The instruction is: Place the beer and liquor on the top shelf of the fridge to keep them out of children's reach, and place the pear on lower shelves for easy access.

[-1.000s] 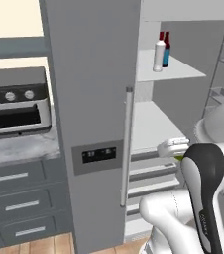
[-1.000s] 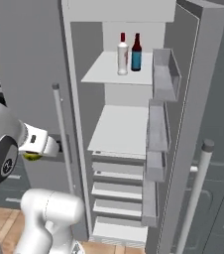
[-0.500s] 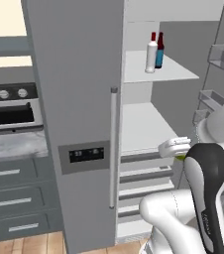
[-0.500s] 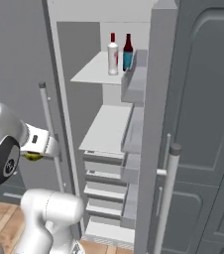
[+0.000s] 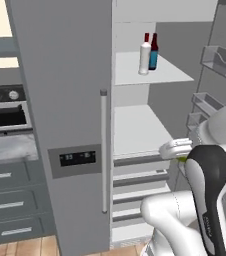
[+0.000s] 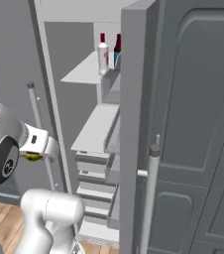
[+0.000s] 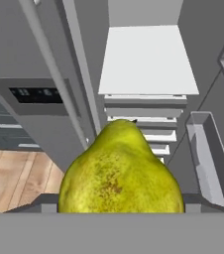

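Leftmost in the left base view stands an oven (image 5: 2,116) set over grey drawers (image 5: 7,204), and next to it the fridge (image 5: 70,100) with its closed door, long bar handle (image 5: 104,150) and dark display panel (image 5: 77,159). To the right of that door the white interior is open. On the top shelf (image 5: 157,75) the liquor (image 5: 144,56) and the beer (image 5: 153,52) stand upright, just beside each other. Lower and further right, the white arm bends forward at about the height of the wide middle shelf (image 5: 135,130), the gripper (image 5: 181,158) reaching toward the fridge front. Its fingers are closed around the pear (image 7: 121,173), which is held in the air before the drawers, apart from any shelf.
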Robot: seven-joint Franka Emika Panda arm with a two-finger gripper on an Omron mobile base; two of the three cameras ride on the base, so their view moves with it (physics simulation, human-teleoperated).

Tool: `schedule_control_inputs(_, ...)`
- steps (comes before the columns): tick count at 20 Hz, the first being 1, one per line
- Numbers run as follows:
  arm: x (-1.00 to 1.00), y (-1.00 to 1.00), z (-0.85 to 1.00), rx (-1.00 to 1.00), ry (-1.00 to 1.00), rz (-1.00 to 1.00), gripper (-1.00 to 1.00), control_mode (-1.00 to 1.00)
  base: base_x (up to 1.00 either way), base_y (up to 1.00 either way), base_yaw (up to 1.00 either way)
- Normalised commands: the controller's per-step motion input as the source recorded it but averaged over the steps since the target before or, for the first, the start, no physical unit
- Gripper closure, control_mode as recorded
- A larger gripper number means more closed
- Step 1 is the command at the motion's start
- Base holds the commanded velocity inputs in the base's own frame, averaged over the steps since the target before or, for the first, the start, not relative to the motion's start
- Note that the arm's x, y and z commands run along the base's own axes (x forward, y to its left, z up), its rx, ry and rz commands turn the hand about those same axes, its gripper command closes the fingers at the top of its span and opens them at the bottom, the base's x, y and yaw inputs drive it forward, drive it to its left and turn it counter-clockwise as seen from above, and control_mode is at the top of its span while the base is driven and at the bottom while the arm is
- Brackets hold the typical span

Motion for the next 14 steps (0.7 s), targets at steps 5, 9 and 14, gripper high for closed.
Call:
schedule_control_inputs(5,0.0,0.0,0.0,0.0,0.0,0.0,1.0,1.0,0.49,-0.09,0.0)
schedule_control_inputs(9,0.0,0.0,0.0,0.0,0.0,0.0,1.0,1.0,0.51,-0.06,0.0)
schedule_control_inputs(14,0.0,0.0,0.0,0.0,0.0,0.0,1.0,1.0,0.36,-0.2,0.0)
